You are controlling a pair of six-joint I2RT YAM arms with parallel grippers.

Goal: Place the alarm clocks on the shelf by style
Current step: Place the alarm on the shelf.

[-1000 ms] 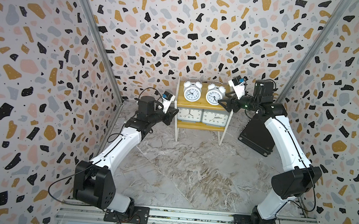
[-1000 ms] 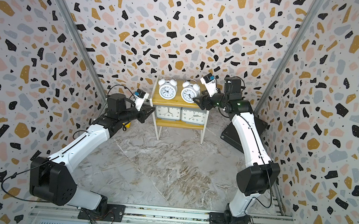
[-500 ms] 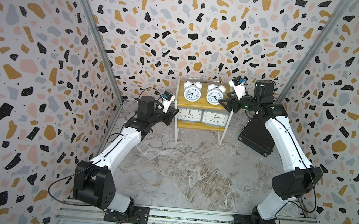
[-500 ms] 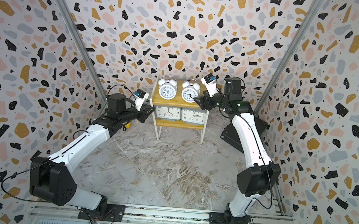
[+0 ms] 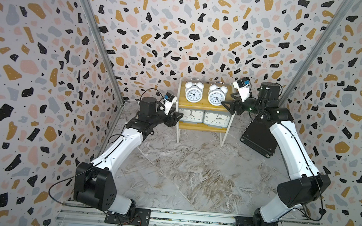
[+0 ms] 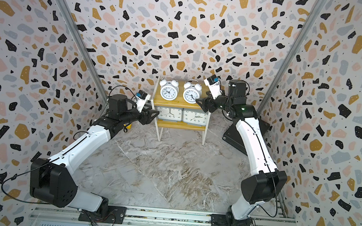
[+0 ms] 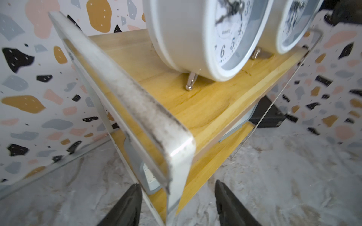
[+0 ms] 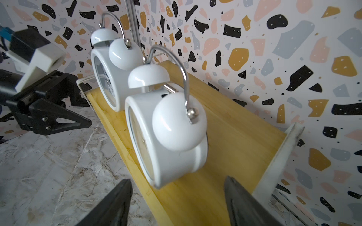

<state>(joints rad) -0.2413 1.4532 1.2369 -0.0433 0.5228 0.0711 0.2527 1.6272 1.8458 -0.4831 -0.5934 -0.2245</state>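
Yellowish wooden boards of the shelf (image 5: 201,127) carry all four alarm clocks. The left twin-bell clock (image 5: 193,94) and right twin-bell clock (image 5: 216,97) stand side by side on the upper board, and the left grey clock (image 5: 190,116) and right grey clock (image 5: 216,119) fill the lower one, so the sorting looks done and the step in hand is a clean retreat. At the lower board's left end the left gripper (image 5: 178,116) has its jaws spread and empty, with the white frame's front corner between them in the left wrist view. It should back straight out along its own line without snagging that post or nudging the grey clock behind it. By the upper board's right end the right gripper (image 8: 176,197) is also wide and holds nothing, its fingers either side of the right twin-bell clock. That clock probably tips easily on its thin legs near the front edge, so keep the jaws wide and withdraw slowly.
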